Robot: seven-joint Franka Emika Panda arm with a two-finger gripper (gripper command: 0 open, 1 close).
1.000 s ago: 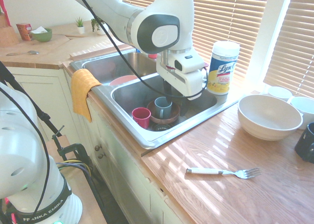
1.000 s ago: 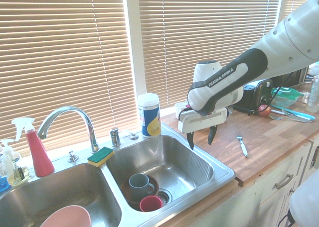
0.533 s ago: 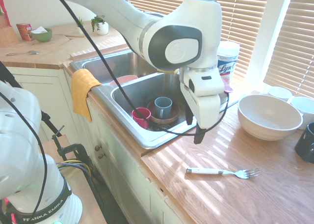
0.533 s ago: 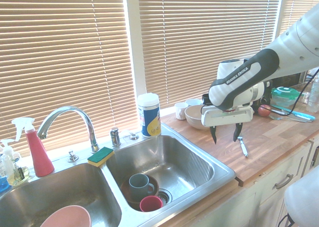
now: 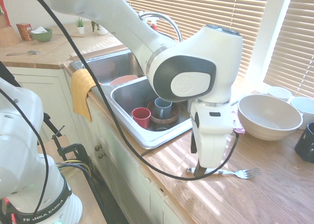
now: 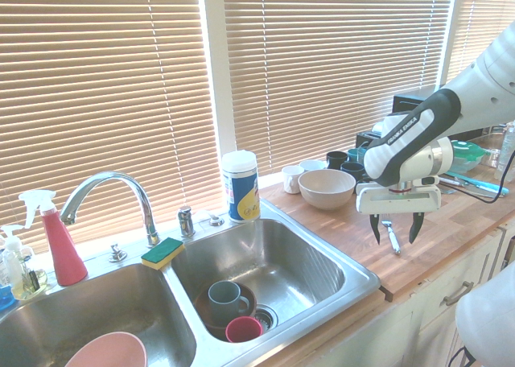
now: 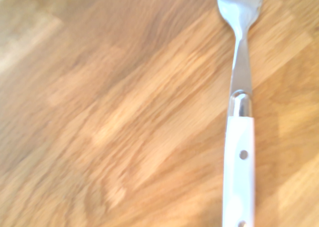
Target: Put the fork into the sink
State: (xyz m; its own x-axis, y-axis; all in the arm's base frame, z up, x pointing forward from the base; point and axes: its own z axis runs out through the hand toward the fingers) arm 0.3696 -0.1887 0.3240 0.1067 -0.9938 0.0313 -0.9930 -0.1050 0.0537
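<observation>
1. Fork (image 5: 239, 173), slim w/ white handle & silver tines, lies flat on the wooden countertop (image 5: 274, 194), right of the steel double-basin sink (image 5: 128, 92) & well apart from it; we haven't lifted it.
2. Our two-finger gripper (image 6: 394, 228) hangs pointing down over the handle end, fingers spread w/ nothing between them, prob. so they can straddle the handle.
3. Wrist view shows the handle running lengthwise, so we judge the approach lined up.
4. Big cream bowl (image 5: 269, 115) sits farther back on the counter, clear of our path.
5. The sink's near basin holds a red cup (image 5: 141, 117) & a grey mug (image 5: 163, 107); we'd drop beside those.

white-handled silver fork (image 7: 238, 152)
</observation>
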